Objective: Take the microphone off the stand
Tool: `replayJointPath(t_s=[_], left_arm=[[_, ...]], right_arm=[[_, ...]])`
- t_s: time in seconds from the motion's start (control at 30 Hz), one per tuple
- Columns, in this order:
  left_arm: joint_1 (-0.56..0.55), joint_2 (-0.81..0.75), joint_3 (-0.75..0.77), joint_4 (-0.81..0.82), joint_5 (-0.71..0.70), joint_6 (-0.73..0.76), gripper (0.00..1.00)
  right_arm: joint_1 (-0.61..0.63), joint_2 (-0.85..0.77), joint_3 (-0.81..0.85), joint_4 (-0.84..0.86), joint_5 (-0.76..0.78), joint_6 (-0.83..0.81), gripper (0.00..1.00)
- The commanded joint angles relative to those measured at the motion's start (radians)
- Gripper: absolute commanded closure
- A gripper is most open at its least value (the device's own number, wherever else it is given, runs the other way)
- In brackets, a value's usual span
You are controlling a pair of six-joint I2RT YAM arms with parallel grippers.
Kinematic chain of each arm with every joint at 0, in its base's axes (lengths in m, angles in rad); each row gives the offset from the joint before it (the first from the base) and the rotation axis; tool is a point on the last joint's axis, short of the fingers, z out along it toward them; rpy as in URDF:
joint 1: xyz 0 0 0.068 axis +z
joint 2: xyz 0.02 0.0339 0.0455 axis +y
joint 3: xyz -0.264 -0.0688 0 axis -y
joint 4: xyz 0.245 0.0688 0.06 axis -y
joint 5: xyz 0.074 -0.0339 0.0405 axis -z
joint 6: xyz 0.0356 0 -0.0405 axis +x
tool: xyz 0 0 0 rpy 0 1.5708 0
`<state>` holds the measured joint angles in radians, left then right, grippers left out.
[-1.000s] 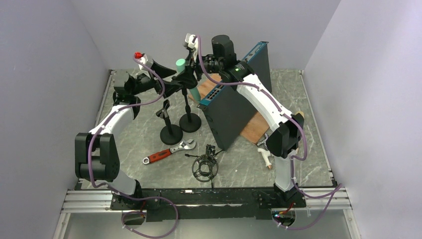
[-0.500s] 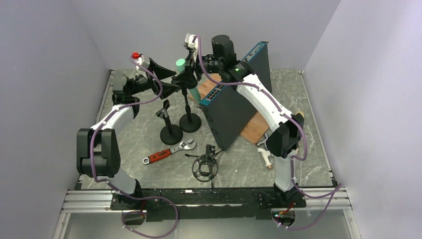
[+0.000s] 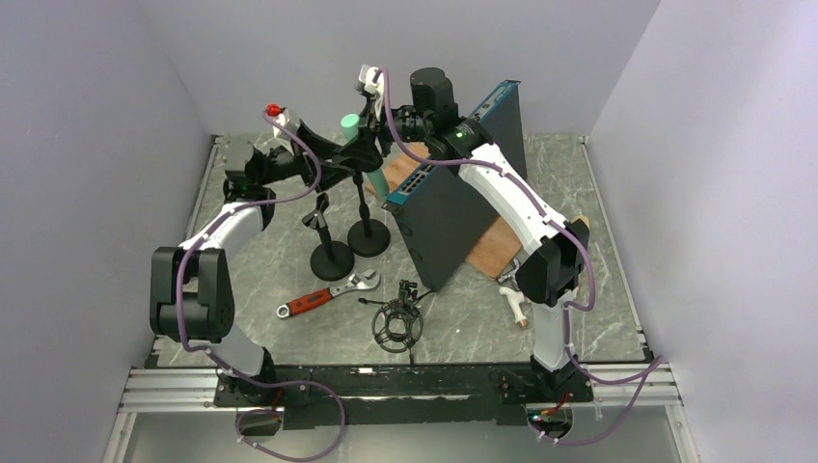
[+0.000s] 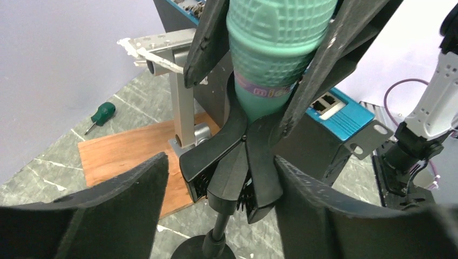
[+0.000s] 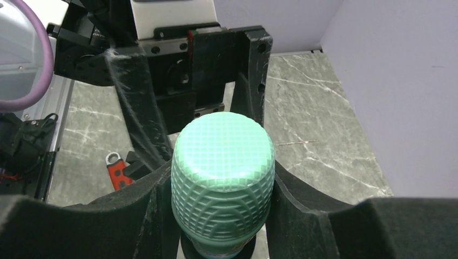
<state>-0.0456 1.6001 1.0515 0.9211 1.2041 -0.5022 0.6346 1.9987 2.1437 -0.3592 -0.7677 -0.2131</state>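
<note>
- The teal mic (image 5: 222, 172) is seated in the clip (image 4: 237, 167) of the taller stand (image 3: 365, 207), high above the worktop (image 3: 617, 222).
- The mic's head is gripped from both sides by the right fingers (image 5: 108, 226), which are clamped on it.
- The left fingers (image 4: 108, 216) are spread apart, flanking the clip lower down without touching it.
- A shorter stand (image 3: 330, 256), a wrench (image 3: 328, 294) and a shock mount (image 3: 397, 323) are seen nearer the arm bases.
</note>
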Motion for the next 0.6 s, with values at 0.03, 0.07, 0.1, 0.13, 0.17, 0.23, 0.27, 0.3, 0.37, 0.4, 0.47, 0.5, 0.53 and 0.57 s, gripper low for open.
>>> replayJointPath(t_s=[0.03,0.07,0.1,0.13,0.17,0.23,0.27,0.3,0.37,0.4,0.47,0.5,0.53,0.57], left_arm=[[-0.012,-0.015,0.050,-0.164,-0.026,0.144,0.64],[-0.011,-0.015,0.061,-0.202,-0.026,0.169,0.81],[-0.013,-0.016,0.068,-0.235,-0.028,0.190,0.93],[-0.012,-0.019,0.070,-0.270,-0.035,0.211,1.00],[-0.012,-0.024,0.069,-0.287,-0.038,0.233,1.00],[-0.012,-0.032,0.067,-0.304,-0.038,0.249,1.00],[-0.012,-0.036,0.068,-0.311,-0.041,0.253,1.00],[-0.013,-0.040,0.067,-0.316,-0.041,0.257,1.00],[-0.013,-0.048,0.066,-0.326,-0.047,0.266,1.00],[-0.013,-0.050,0.067,-0.338,-0.049,0.273,1.00],[-0.013,-0.052,0.068,-0.347,-0.052,0.279,1.00],[-0.013,-0.052,0.067,-0.347,-0.051,0.279,1.00],[-0.013,-0.051,0.067,-0.346,-0.051,0.279,1.00],[-0.014,-0.051,0.067,-0.346,-0.051,0.277,1.00]], right_arm=[[0.013,-0.042,0.016,-0.022,-0.062,0.077,1.00],[0.014,-0.042,0.018,-0.020,-0.061,0.079,1.00],[0.013,-0.041,0.022,-0.019,-0.059,0.080,1.00],[0.014,-0.041,0.028,-0.020,-0.056,0.080,1.00],[0.014,-0.039,0.034,-0.023,-0.052,0.080,1.00],[0.014,-0.037,0.052,-0.029,-0.043,0.080,1.00],[0.016,-0.035,0.064,-0.033,-0.035,0.079,1.00],[0.016,-0.034,0.074,-0.036,-0.027,0.078,1.00],[0.016,-0.037,0.087,-0.032,0.001,0.082,1.00],[0.017,-0.042,0.091,-0.017,0.019,0.086,1.00],[0.018,-0.047,0.120,-0.003,0.054,0.093,1.00],[0.020,-0.046,0.141,-0.001,0.071,0.095,1.00],[0.020,-0.044,0.166,0.001,0.084,0.096,1.00],[0.019,-0.042,0.190,0.006,0.097,0.098,1.00]])
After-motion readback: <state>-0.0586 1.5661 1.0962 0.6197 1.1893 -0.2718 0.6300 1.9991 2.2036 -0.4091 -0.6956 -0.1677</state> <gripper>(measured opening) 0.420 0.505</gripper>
